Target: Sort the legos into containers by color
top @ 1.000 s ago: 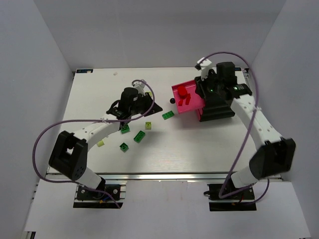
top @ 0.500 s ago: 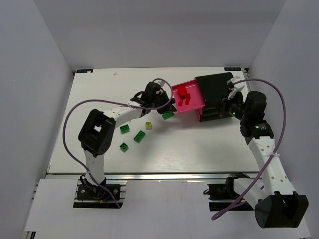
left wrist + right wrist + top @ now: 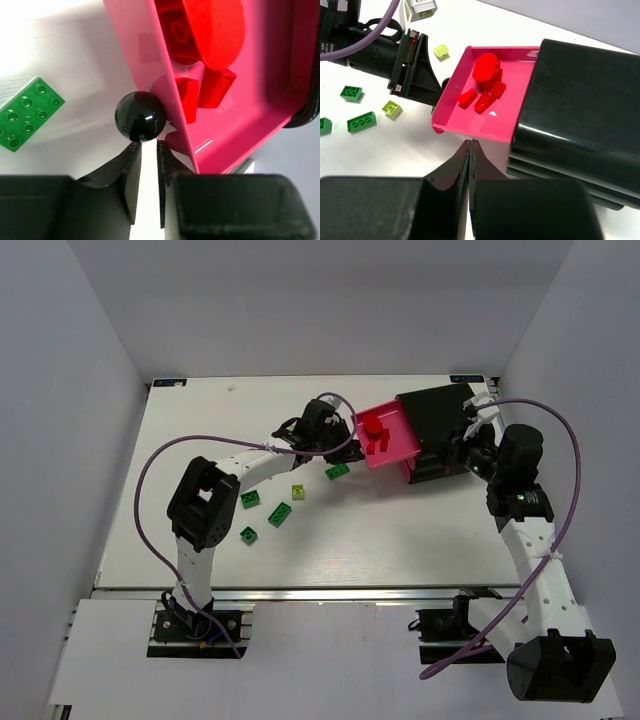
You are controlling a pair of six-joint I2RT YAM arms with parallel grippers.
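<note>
Top external view showed you the containers [image 3: 440, 418] at 2 o'clock on the table [image 3: 200, 420], with one pink drawer [image 3: 398, 452] pulled out toward 9 o'clock and the red bricks [image 3: 374, 429] lying inside it. Your left gripper [image 3: 343, 441] sat right at the drawer's front, so it stood between the drawer and the loose pieces. A green brick [image 3: 337, 472] lay just off the front at 7 o'clock; a lime brick [image 3: 298, 491] and three more green bricks [image 3: 280, 513] were scattered farther out the same way, all apart from each other.

From the left wrist, the fingers [image 3: 131, 170] stood only a narrow slit apart and held nothing; their tips met the underside of the round black knob [image 3: 140, 116], which is wider than the slit.

From the right wrist, your right gripper [image 3: 470, 145] had its fingers pressed together on nothing; it hung just at 6 o'clock of the drawer's side wall, beside the black stack, touching neither as far as I could tell.
</note>
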